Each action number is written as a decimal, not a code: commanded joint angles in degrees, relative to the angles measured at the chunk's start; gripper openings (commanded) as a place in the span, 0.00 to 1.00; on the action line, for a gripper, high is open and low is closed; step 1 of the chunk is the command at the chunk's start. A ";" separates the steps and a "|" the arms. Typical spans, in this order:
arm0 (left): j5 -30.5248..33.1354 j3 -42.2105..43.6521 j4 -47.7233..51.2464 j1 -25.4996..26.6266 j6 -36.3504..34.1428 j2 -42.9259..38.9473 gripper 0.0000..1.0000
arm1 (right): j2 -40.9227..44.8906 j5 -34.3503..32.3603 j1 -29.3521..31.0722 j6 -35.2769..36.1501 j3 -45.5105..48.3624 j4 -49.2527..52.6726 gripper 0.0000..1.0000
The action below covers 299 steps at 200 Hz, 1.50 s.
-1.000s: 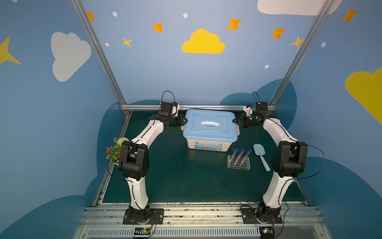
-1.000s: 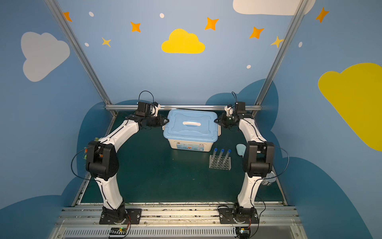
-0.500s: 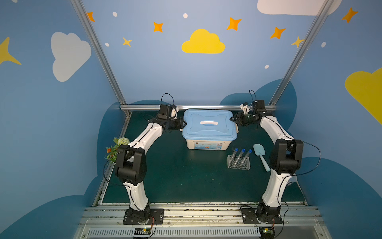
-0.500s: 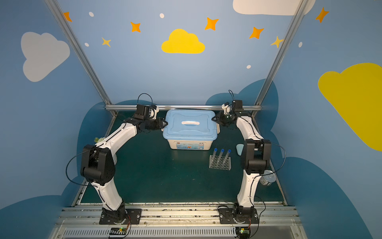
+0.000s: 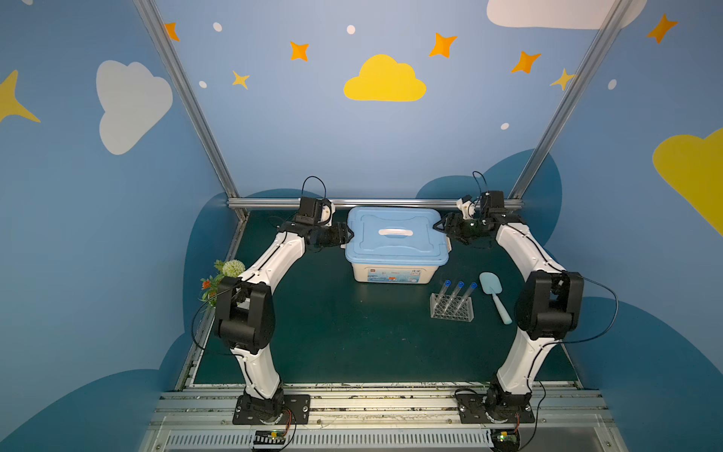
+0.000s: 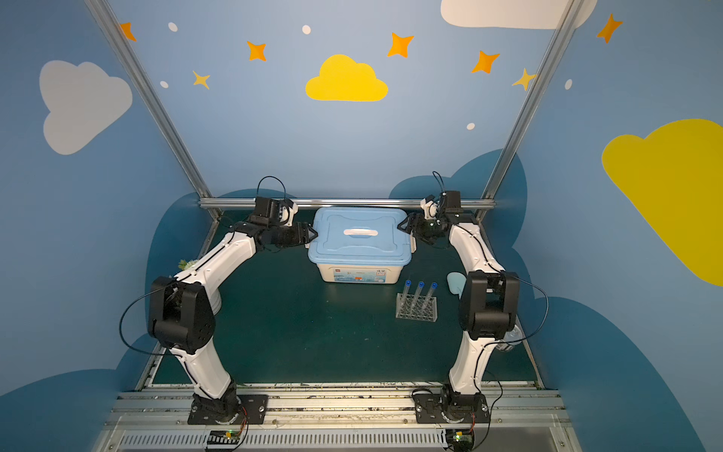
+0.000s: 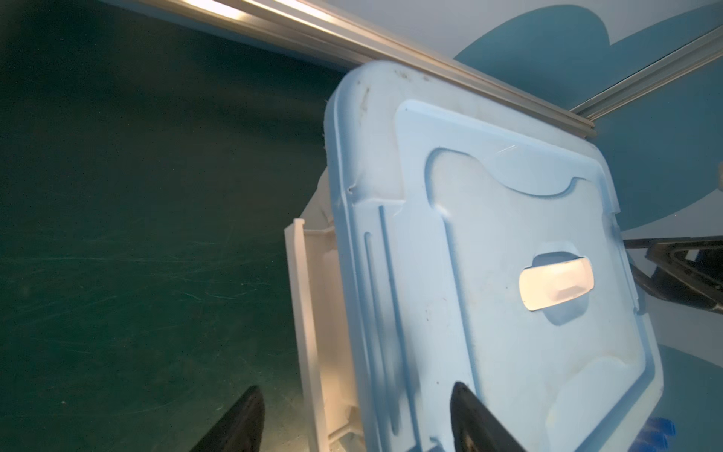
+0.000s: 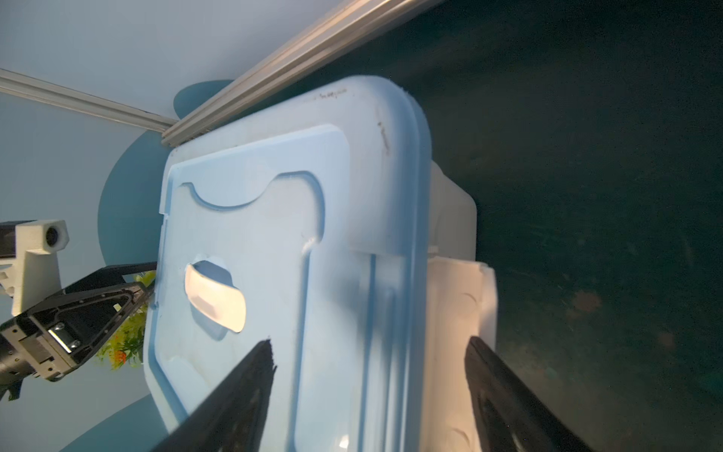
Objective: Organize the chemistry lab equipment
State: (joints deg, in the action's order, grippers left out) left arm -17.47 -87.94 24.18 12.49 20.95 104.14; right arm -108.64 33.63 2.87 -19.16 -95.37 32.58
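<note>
One bin [image 5: 391, 272], lid [image 5: 397, 250] on. Left gripper [image 5: 350, 235] and right gripper [image 5: 436, 226], one at each end, we find spread wide astride the lid edges. One rack [image 5: 450, 315] holding three test tubes [image 5: 455, 293], well apart from both, nearer the right.

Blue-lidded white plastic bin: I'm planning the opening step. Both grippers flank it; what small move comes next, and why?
Probably close both on the end rims of the light blue lid and lift it. The left gripper and right gripper stand open at opposite ends of the white plastic bin, its white side latches look swung out, yet the lid sits on.
</note>
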 commanded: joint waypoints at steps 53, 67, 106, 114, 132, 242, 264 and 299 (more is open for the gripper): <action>-4.13 0.44 -0.42 -1.82 0.03 0.04 0.81 | 3.93 2.07 -3.81 0.43 4.72 -2.28 0.82; -8.66 1.06 -3.01 -2.60 1.25 0.97 0.81 | 2.99 6.39 -4.88 -0.93 6.09 -4.33 0.83; -12.36 0.95 -4.85 -2.83 2.43 2.46 0.80 | 0.91 11.88 -5.34 -3.20 8.45 -7.31 0.85; -12.41 0.98 -4.87 -2.81 2.59 2.67 0.80 | 0.73 12.37 -5.38 -3.66 8.95 -8.21 0.85; -12.99 1.11 -5.11 -2.75 3.11 3.16 0.79 | -0.05 13.81 -5.36 -4.78 9.34 -9.26 0.85; -14.53 1.60 -6.67 -2.04 5.04 3.98 0.63 | -1.62 17.89 -4.63 -9.10 10.61 -12.92 0.72; -13.31 1.27 -5.67 -1.60 4.50 3.63 0.60 | -0.71 16.62 -4.33 -8.01 10.30 -11.44 0.65; -12.36 0.85 -5.31 -1.24 4.29 2.94 0.56 | 0.30 14.79 -3.77 -6.09 8.74 -8.12 0.57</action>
State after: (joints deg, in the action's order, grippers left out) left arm -29.30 -86.54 18.74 10.22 25.93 107.31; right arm -110.21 49.95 -1.61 -27.29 -85.08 21.19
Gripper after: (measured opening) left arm 0.575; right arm 0.591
